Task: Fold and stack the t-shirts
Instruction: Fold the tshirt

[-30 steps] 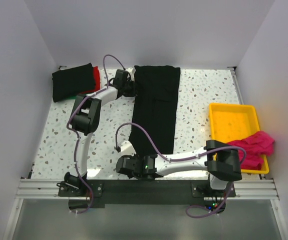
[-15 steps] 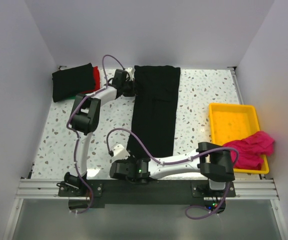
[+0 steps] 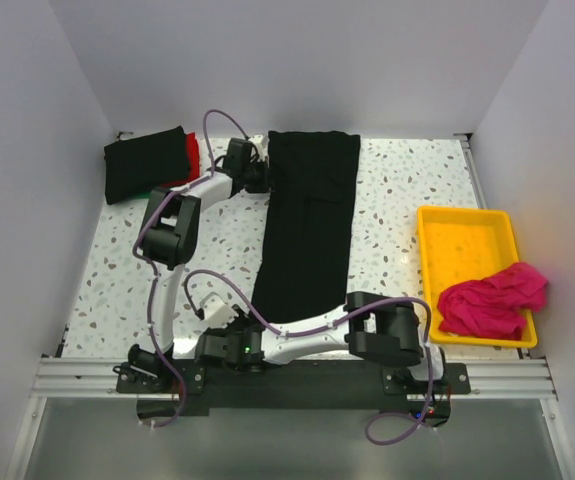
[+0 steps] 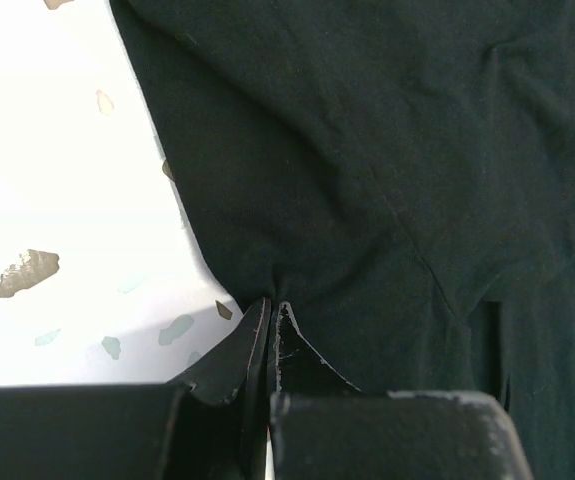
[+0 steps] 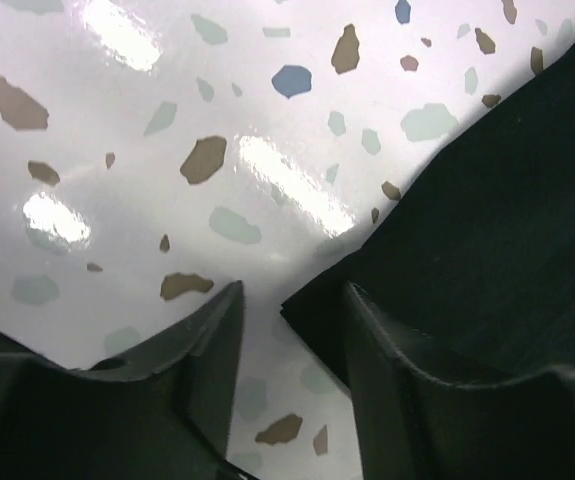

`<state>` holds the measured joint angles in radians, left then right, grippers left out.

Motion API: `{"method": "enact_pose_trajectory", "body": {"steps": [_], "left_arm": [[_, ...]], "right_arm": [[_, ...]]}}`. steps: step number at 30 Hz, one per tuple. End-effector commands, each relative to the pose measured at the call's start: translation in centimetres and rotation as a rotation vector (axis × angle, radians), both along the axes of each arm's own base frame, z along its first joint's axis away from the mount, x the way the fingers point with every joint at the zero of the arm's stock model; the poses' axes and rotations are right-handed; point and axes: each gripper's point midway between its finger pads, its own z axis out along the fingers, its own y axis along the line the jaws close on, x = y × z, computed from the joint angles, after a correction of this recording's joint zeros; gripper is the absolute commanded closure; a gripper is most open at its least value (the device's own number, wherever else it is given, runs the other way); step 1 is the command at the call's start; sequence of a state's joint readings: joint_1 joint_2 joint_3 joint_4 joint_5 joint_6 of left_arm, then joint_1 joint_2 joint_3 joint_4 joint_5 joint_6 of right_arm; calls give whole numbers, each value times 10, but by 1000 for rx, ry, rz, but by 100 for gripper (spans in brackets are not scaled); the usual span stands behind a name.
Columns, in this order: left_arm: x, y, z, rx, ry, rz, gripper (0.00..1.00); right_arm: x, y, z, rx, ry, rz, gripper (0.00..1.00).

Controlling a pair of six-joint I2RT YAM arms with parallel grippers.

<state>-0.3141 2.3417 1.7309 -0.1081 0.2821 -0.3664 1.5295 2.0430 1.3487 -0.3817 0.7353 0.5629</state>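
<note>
Left wrist, grip: the left gripper (image 4: 270, 322) has its fingers pressed together with no gap, right on the edge of the black t-shirt (image 4: 367, 150). The cloth puckers toward the tips, so I'd say it's pinching that edge.
Left wrist, can't see: how much cloth is actually caught, since the fingers cover it. The speckled table (image 4: 67, 150) is blown out white here.
Right wrist, grip: the right gripper (image 5: 292, 295) has its fingers spread and is holding nothing. A corner of the same shirt pokes into the gap, lying flat on the table.
Right wrist, hard to tell: whether the tips touch the table, and how many layers are in that corner.
Top view, where stuff is: the black t-shirt lies as a long narrow strip down the middle, running from far edge to near. The left gripper is on its left edge, well short of the far corner, and the right arm reaches across to the near-left one. The folded pile (image 3: 145, 167) sits in the far-left corner, black on top with a red shirt (image 3: 193, 150) peeking out. The magenta shirt (image 3: 492, 300) is crumpled in the yellow tray (image 3: 467, 225).
Top view, step: mid-fold on the black one, I reckon, with its left edge gripped and a corner lined up.
Next move: the right fingers need to close on that corner, and then both arms should move together so the strip doesn't twist.
Top view, hidden: the right fingers are lost behind their own arm, and so is whatever lies lower in the pile.
</note>
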Motion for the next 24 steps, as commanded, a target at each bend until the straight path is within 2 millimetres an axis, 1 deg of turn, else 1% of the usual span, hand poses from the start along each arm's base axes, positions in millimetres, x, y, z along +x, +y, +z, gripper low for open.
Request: {"method": "enact_pose_trajectory", "body": {"steps": [1, 2, 3, 5, 6, 7, 10, 11, 13, 14, 15, 18, 19, 22, 24], "left_arm": [[8, 5, -7, 2, -5, 9, 100], [8, 6, -8, 3, -3, 12, 100], [8, 6, -8, 3, -3, 12, 100], [8, 5, -8, 4, -6, 9, 100], [8, 6, -9, 3, -3, 12, 100], [8, 6, -9, 3, -3, 12, 100], [8, 6, -11, 5, -1, 13, 100], [9, 7, -10, 6, -2, 14, 100], [10, 7, -9, 7, -4, 16, 100], [13, 8, -6, 7, -10, 16, 100], [15, 10, -5, 2, -9, 24, 100], [22, 14, 2, -8, -17, 33, 100], [23, 15, 1, -7, -13, 35, 100], [30, 21, 9, -19, -21, 50, 100], [32, 23, 11, -36, -22, 53, 100]], "right_arm": [[17, 2, 8, -8, -100, -78, 54], [18, 1, 7, -10, -105, -85, 59], [19, 0, 8, -6, -113, -100, 68], [21, -5, 9, -13, -121, -117, 76], [21, -8, 10, -7, -120, -131, 84], [22, -11, 15, -10, -127, -140, 87], [21, -17, 21, -1, -121, -155, 99], [20, -17, 27, 16, -110, -153, 100], [15, -18, 30, 33, -85, -145, 100], [11, -16, 39, 64, -60, -134, 100], [8, -19, 39, 65, -48, -128, 100], [-1, -19, 46, 109, -6, -108, 100], [-3, -18, 47, 121, 4, -104, 100], [-10, -14, 53, 156, 26, -83, 100], [-15, -13, 54, 163, 40, -72, 100]]}}
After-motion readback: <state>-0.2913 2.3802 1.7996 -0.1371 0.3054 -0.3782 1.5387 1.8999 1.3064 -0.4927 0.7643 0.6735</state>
